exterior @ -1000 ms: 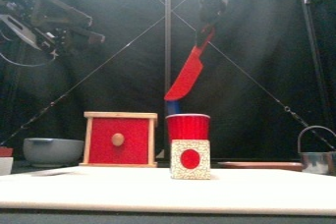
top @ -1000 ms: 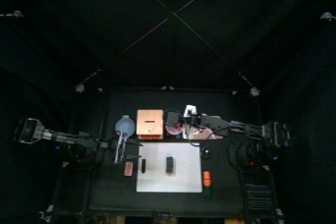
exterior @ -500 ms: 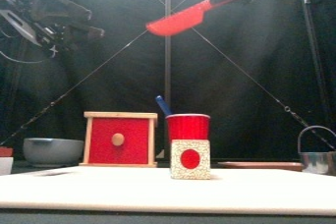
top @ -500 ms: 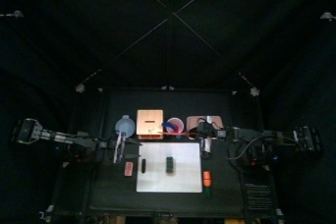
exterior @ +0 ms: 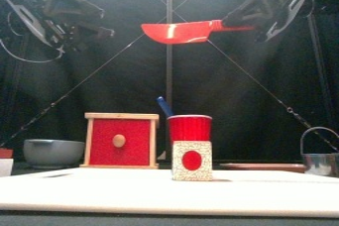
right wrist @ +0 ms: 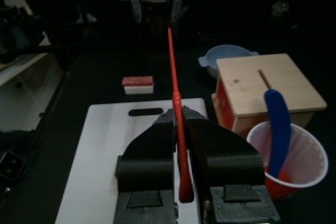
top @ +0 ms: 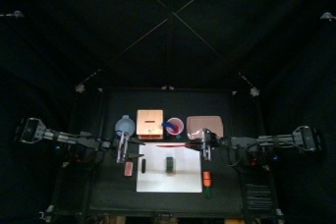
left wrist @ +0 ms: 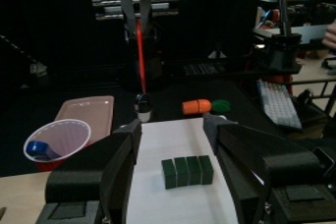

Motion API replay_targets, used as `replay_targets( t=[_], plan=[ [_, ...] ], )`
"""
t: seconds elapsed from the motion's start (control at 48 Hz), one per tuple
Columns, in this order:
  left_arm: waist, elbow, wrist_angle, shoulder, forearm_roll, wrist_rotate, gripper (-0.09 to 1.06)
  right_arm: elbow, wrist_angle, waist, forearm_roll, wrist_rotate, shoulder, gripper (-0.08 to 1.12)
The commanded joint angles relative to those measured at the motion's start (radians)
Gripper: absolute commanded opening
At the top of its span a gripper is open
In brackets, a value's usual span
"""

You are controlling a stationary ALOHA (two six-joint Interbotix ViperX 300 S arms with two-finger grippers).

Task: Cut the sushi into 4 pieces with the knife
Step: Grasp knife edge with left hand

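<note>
While the R fingers (exterior: 265,14) pinch its handle, the red knife (exterior: 185,32) hangs level high above the surface in the front view. Its blade points toward the L arm (exterior: 47,12) at upper left. Below stand a wooden box w/ red drawer front (exterior: 121,141) and a red cup (exterior: 189,129) w/ a blue knife (exterior: 163,105) poking out. A pale toy block w/ a red spot (exterior: 192,161) sits just in front of the cup. Blue-grey bowl (exterior: 54,152) far left, metal pail (exterior: 318,161) far right.

Top view: white cutting board (top: 171,179) at centre front. The dark sushi roll (top: 168,164) lies on it. Pink tray (top: 202,126) sits behind the board, beside the cup. Orange toy (top: 206,179) at the board's right edge, small red toy (top: 129,169) off its left edge.

Left wrist view: L fingers (left wrist: 121,159) spread wide, holding nothing. The roll shows between them on the board, its blocks joined as one piece. Opposite, the knife hangs edge-on.

Right wrist view: R fingers pressed together on the knife handle, blade reaching out over the board.
</note>
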Motion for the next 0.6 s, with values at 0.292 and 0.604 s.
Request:
replay_targets(
  t=[0.292, 0.604],
  plan=[
    [-0.021, -0.195, -0.009, 0.273, -0.011, 0.011, 0.87, -0.044, -0.021, 0.023, -0.002, -0.008, 0.086, 0.14],
    [-0.014, -0.229, -0.098, 0.376, -0.012, 0.012, 0.87, -0.038, -0.02, 0.023, -0.006, -0.003, 0.089, 0.14]
  ],
)
